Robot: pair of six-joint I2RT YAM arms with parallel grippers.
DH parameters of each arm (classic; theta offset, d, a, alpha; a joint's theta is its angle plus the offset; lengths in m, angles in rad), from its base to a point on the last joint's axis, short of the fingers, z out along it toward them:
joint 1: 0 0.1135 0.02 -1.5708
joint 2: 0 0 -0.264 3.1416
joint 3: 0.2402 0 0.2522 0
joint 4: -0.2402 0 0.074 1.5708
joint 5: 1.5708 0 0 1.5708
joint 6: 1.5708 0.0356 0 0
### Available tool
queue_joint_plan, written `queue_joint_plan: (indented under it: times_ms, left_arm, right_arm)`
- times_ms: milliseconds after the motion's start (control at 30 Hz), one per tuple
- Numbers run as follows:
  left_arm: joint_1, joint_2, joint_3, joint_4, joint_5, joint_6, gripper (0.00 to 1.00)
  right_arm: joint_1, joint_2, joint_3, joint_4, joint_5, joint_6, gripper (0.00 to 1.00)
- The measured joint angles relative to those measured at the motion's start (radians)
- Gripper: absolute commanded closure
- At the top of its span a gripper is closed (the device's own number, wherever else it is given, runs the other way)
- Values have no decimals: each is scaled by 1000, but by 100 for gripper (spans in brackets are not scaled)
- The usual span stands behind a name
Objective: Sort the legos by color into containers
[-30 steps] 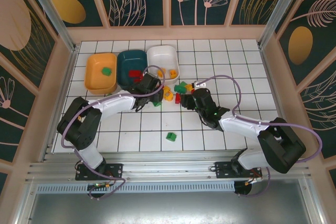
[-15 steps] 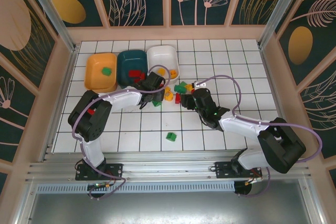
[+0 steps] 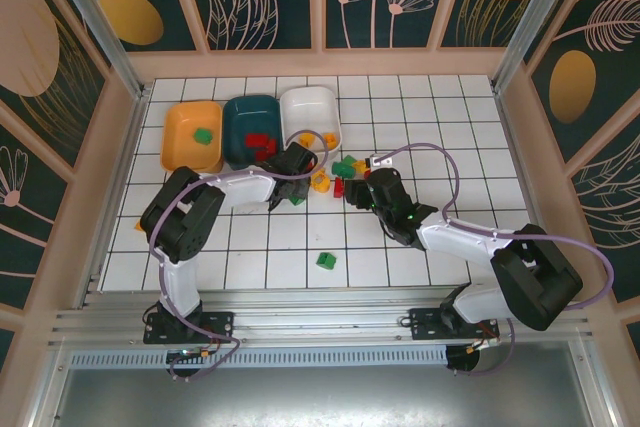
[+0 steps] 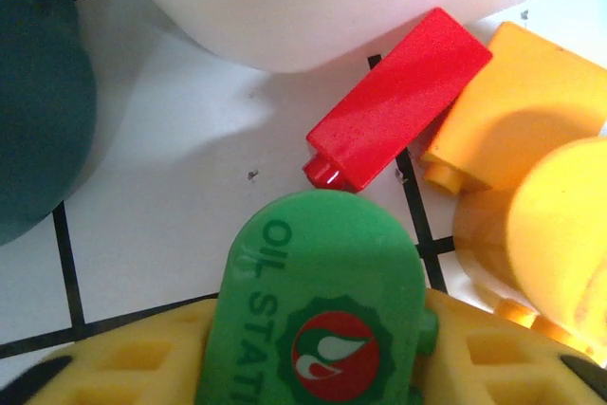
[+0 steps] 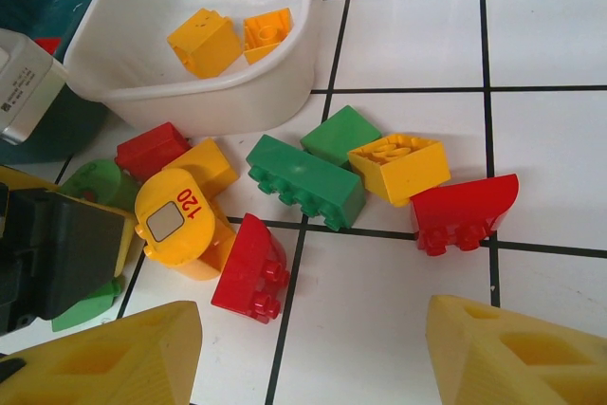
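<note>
In the left wrist view my left gripper [image 4: 322, 358] is shut on a green rounded lego [image 4: 322, 301] printed with an oil-station sign, both yellow fingers [image 4: 123, 367] against its sides. A red brick [image 4: 398, 101] and orange bricks [image 4: 522, 111] lie just beyond it. From above, the left gripper [image 3: 298, 169] sits at the white tray's [image 3: 310, 115] near edge. My right gripper [image 5: 313, 348] stands open over bare floor, a red brick [image 5: 251, 267] near its left finger. Green [image 5: 308, 180], yellow [image 5: 398, 166] and red [image 5: 465, 211] legos lie ahead of it.
The orange tray [image 3: 192, 137] holds a green brick, the teal tray [image 3: 250, 127] red ones, and the white tray [image 5: 190, 92] two yellow ones [image 5: 204, 42]. A lone green brick [image 3: 326, 260] lies on the near tiles. Tall walls bound the floor on three sides.
The left gripper's jaws have closed on the green rounded lego, and its arm has reached a little further right. The right arm has not moved.
</note>
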Motion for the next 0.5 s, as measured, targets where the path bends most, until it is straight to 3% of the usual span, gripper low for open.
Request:
queue_joint_plan:
  times_ms: [133,500]
  left_arm:
    - [0,-26,-5,-2,1,-2,73]
    - [5,-290,-48,-25,30,-10,76]
  right_arm:
    - [0,0,0,0,0,0,36]
    - [1,0,0,0,0,0,36]
